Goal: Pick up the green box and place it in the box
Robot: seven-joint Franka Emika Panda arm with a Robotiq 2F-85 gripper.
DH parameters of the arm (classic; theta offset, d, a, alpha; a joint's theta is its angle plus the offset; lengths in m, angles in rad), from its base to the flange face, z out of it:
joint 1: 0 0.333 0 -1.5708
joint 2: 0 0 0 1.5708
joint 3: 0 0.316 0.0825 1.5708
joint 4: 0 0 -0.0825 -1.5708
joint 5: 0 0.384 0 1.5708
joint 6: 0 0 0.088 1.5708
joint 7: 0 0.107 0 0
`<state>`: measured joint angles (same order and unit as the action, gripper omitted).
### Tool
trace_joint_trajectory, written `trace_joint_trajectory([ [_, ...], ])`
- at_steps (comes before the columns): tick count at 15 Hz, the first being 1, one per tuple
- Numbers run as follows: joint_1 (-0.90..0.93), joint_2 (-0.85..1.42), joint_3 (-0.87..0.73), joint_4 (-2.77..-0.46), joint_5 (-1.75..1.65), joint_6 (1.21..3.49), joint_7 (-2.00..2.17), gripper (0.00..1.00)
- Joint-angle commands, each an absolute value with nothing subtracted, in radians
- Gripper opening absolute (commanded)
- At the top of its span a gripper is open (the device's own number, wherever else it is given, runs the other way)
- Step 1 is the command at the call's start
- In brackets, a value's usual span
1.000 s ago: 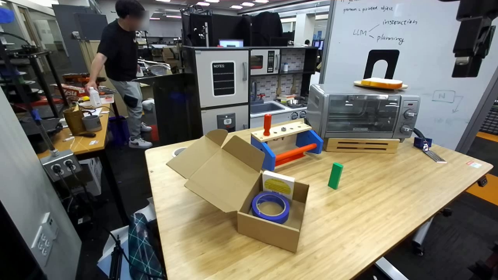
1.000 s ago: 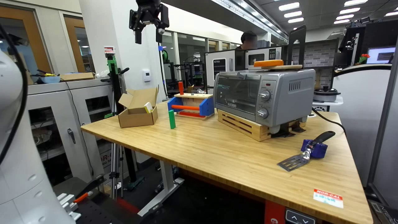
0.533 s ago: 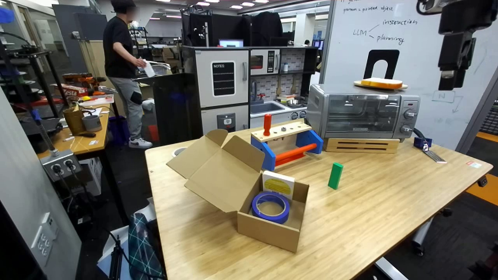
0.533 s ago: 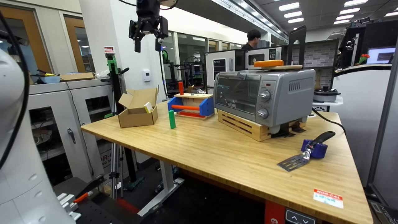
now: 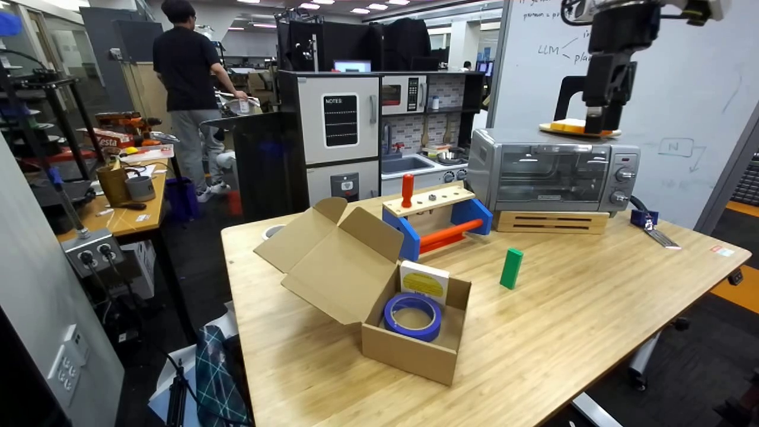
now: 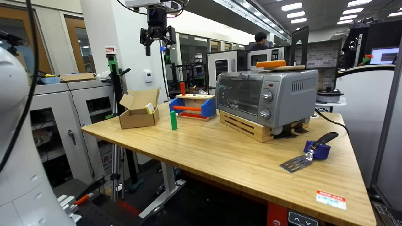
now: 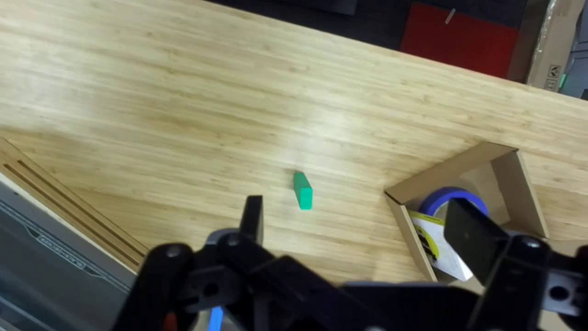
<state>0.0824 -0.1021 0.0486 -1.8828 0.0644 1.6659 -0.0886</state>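
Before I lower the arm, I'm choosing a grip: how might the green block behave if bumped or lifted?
The green block would probably tip if bumped: it stands upright on a narrow base. Its straight edges suggest stiffness; flat sides make rolling unlikely.

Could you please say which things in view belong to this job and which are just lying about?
For the job:
green block
cardboard box
hand, open

Just lying about:
blue tape roll, inside the cardboard box
white packet, also inside
toy bench
toaster oven
spatula
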Motion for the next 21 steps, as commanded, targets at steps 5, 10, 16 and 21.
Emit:
trace_joint_trajectory([
  [5,0.098,0.202,0.083,-1.506,0.131,1.6,-0.079,1.0],
  [10,0.095,0.237,0.082,-1.455,0.111,1.629,-0.082,1.0],
  [16,0.092,0.265,0.08,-1.406,0.111,1.602,-0.082,1.0],
  [21,0.092,0.267,0.08,-1.402,0.111,1.6,-0.082,1.0],
])
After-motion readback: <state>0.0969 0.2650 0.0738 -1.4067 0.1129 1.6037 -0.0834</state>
